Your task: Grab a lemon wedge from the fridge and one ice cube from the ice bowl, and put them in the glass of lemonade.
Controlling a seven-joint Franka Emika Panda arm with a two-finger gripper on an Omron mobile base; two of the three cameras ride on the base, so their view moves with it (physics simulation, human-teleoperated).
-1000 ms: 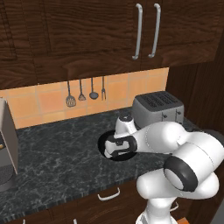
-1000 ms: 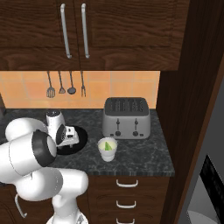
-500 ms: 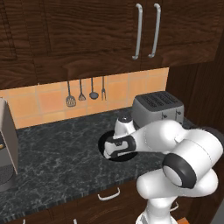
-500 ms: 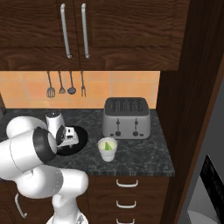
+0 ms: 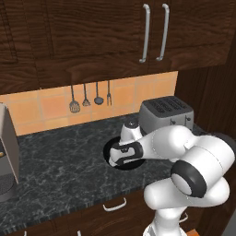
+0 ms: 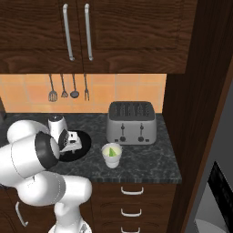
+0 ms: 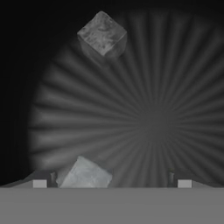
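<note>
Dark wood cabinets (image 6: 113, 36) with long metal handles are seen above an orange tiled wall (image 6: 132, 88), where four small utensils (image 5: 90, 97) are hung in a row. Below them a dark speckled counter (image 5: 60, 170) is laid out, with drawers under it.

On the counter a wide black bowl (image 6: 83, 144) is set, and the arm's hand is lowered over it, so that much of the bowl is covered in both base views. The gripper (image 7: 112, 183) is pointed down into the bowl with its two fingertips (image 7: 40, 183) held wide apart and nothing clamped between them.

From the hand camera, the ribbed dark floor of the bowl (image 7: 157, 127) is seen, with two ice cubes in it. One ice cube (image 7: 85, 175) lies at the bottom of that view, between the two tips and nearer the one on the left of the picture; whether it is touched by that tip cannot be told. The other ice cube (image 7: 102, 35) lies well apart from the gripper, near the far rim of the bowl.

Just to the right of the bowl, a small whitish cup (image 6: 111, 155) is stood upright on the counter, with pale liquid and a yellow-green lemon wedge (image 6: 112, 152) seen inside it. A silver toaster (image 6: 130, 123) is placed behind the cup, near the wall. At the left edge of the left base view a grey appliance (image 5: 7, 159) is stood on the counter.
</note>
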